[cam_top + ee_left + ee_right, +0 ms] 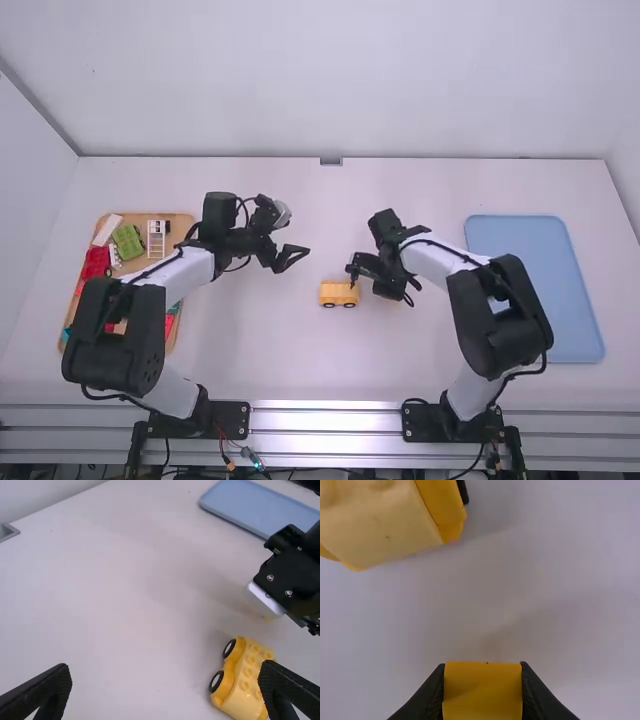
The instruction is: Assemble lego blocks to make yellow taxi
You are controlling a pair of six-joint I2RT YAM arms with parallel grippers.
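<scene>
The yellow wheeled car body [338,294] stands on the table between the arms, studs up in the left wrist view [245,680]. My left gripper [297,256] is above the table, up and left of the car; in its own wrist view the left gripper [167,692] has its fingers wide apart with nothing held. My right gripper [362,272] is low, close beside the car's right end. In the right wrist view, the right gripper [483,690] is shut on a yellow block [482,692], apart from the car body [380,525].
A wooden tray [182,222] at the left holds a green block [128,242], red blocks [97,261], a white ladder-like piece [157,240] and others. A blue tray [520,236] lies at the right, beside the right arm.
</scene>
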